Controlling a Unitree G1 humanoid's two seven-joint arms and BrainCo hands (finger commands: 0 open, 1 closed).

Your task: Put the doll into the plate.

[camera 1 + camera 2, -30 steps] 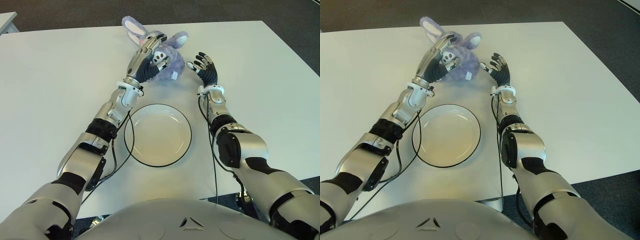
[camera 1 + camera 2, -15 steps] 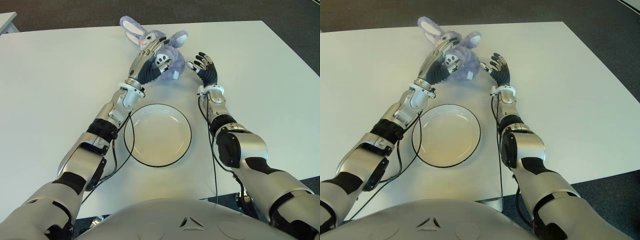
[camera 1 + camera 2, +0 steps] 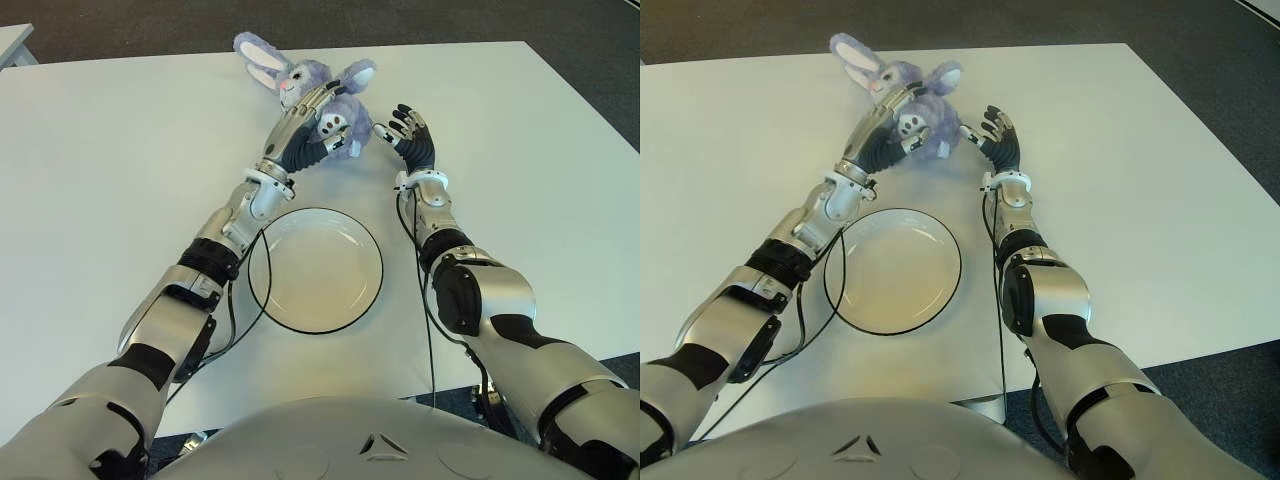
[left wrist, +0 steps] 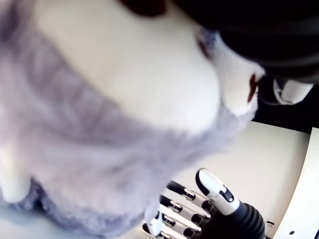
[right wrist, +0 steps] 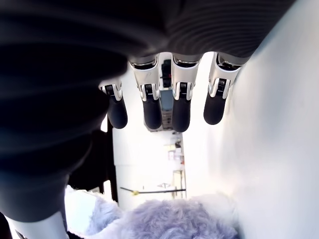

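A purple plush rabbit doll (image 3: 345, 88) with long pink-lined ears lies at the far middle of the white table (image 3: 110, 180). My left hand (image 3: 312, 120) is over the doll's body, fingers spread open; the left wrist view is filled with its fur (image 4: 99, 139). My right hand (image 3: 405, 130) stands just right of the doll with its fingers (image 5: 152, 107) spread, holding nothing. A white plate (image 3: 316, 269) with a thin dark rim sits in front of both hands, with nothing in it.
Black cables (image 3: 232, 310) trail along both forearms next to the plate. Dark carpet (image 3: 580, 50) lies beyond the table's far and right edges. A corner of another table (image 3: 15, 40) shows at the far left.
The doll has turned against my open left hand: its head and ears have shifted left and farther back, and my left hand has moved slightly right. The right hand has stayed put.
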